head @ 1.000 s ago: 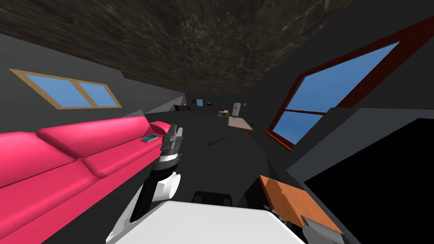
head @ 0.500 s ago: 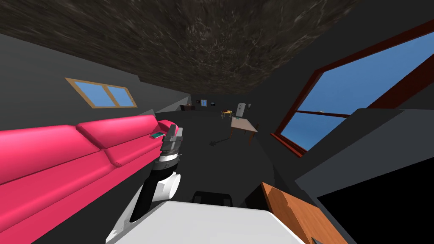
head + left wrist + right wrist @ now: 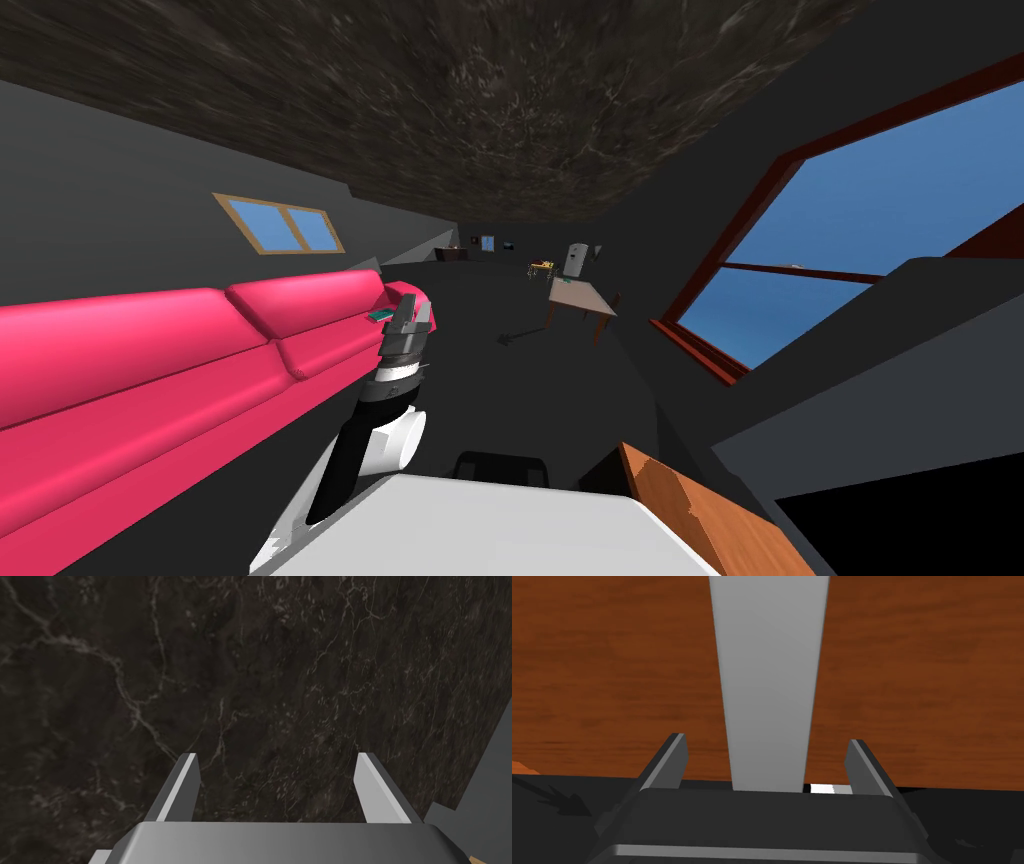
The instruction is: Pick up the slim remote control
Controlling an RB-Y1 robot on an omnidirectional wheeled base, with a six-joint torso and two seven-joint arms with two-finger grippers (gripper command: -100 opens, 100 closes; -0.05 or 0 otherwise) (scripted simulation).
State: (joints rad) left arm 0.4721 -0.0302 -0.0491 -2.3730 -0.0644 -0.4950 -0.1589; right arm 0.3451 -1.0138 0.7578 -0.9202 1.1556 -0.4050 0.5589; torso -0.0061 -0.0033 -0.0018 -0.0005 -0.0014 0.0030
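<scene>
Beside a long pink sofa in a dark-walled room, both grippers spread wide and holding nothing.

In the head view the pink sofa (image 3: 150, 370) fills 9 o'clock. A small teal book lies on its far seat cushion at 10 o'clock of the raised left gripper (image 3: 411, 315). A red-framed window (image 3: 850, 230) is at 3, a wooden table (image 3: 700, 510) at 5 and a marbled ceiling (image 3: 480, 100) at 12. The right wrist view adds the right gripper (image 3: 768, 741) over brown wood, with a light grey strip (image 3: 767, 676) running between its fingers.

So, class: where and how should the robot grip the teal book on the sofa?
Likely across its short width, mid-length, from above: the book lies flat on the sofa seat, leaving only its long edges for the open left pincer.
</scene>
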